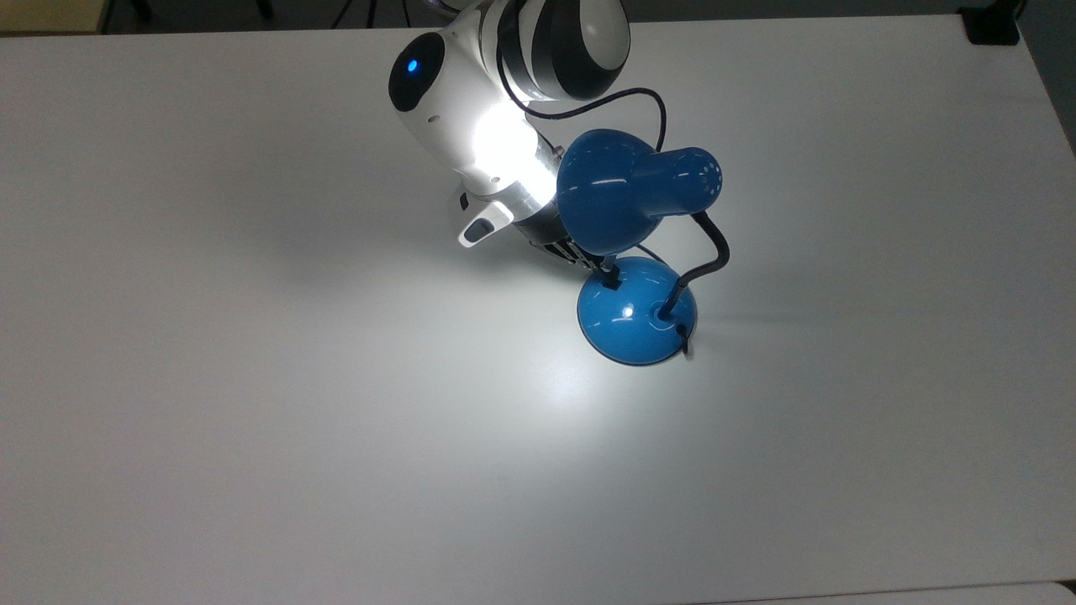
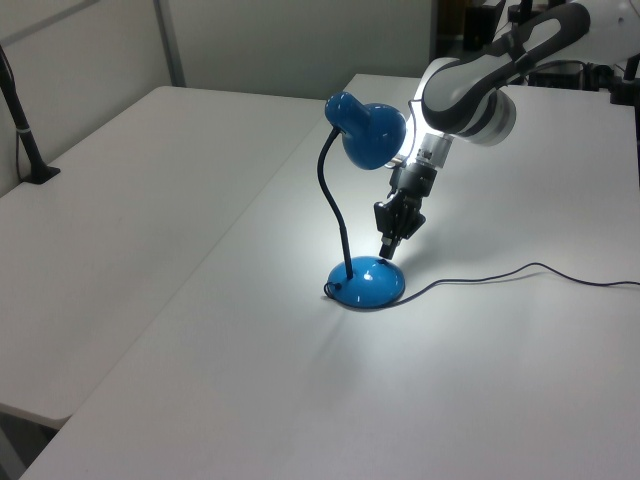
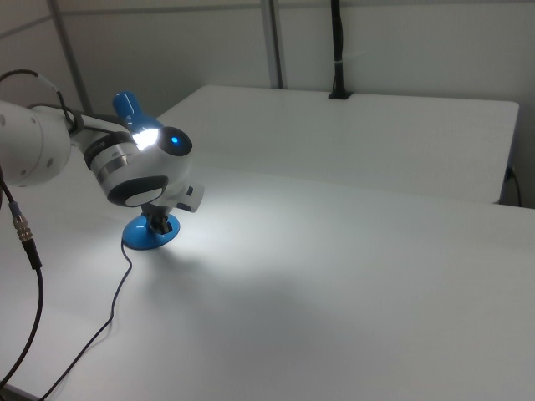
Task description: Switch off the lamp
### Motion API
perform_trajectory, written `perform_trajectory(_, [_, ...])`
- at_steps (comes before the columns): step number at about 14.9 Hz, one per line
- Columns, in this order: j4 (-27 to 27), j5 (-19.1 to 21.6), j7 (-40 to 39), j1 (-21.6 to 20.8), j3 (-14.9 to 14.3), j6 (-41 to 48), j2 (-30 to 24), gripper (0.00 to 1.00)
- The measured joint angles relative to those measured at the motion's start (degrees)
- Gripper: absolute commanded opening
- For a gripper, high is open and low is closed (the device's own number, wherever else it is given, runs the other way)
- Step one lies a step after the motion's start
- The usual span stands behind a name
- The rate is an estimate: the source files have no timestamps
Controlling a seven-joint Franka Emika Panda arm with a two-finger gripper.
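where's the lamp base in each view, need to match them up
Top view: the lamp base sits right of centre, below the shade.
Left view: the base is at centre, claw tip just above it.
Right view: the base is at the right view's left, partly behind the arm.
Shared landmark: the bright pool of light on the table beside the base.

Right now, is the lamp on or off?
On. The lamp throws a bright pool on the table and lights the arm.
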State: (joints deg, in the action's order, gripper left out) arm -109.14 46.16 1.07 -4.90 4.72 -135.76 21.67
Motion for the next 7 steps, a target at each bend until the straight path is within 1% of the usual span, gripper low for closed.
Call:
perform_trajectory(2, [0.0, 0.7, 0.0, 0.1, 0.0, -0.2, 0.2, 0.00])
perform_trajectory(7, [0.0, 0.8, 0.0, 0.0, 0.1, -2.0, 0.2, 0.00])
